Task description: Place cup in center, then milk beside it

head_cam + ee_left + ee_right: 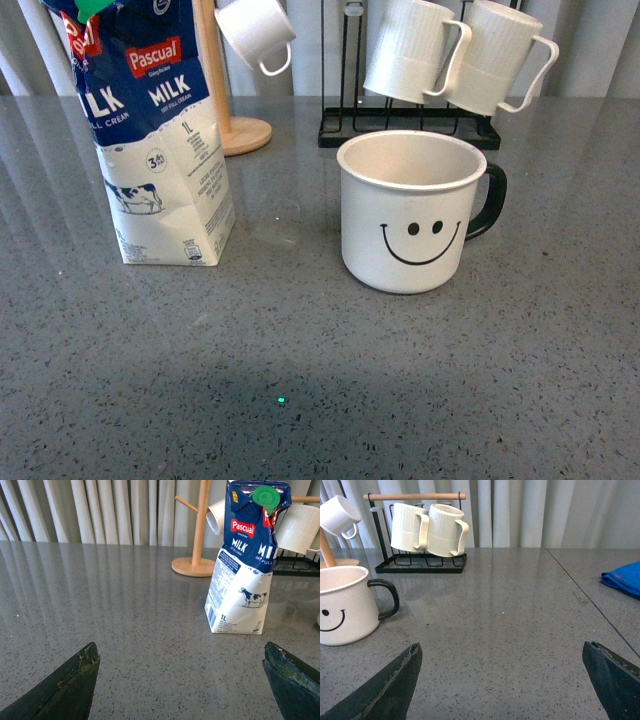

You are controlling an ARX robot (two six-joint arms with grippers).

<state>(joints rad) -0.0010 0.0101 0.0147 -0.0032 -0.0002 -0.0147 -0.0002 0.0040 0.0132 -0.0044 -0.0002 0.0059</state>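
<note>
The cup (pixel 412 212), an off-white mug with a black smiley face and black handle, stands upright on the grey table (pixel 300 380), slightly right of the middle; it shows too in the right wrist view as the cup (pixel 345 605). The milk (pixel 150 130), a blue-and-white Pascual carton, stands upright to its left, a gap apart. The left wrist view shows the milk (pixel 245 565) with its green cap, beyond my left gripper (pixel 180 655), which is open and empty. My right gripper (pixel 500 655) is open and empty too, with the cup off to one side. Neither arm shows in the front view.
Behind the cup, a black rack (pixel 405 128) holds two white ribbed mugs (pixel 455 55). A wooden mug tree (pixel 235 120) with a small white cup (pixel 255 32) stands behind the carton. A blue cloth (pixel 625 577) lies at the table's far side in the right wrist view.
</note>
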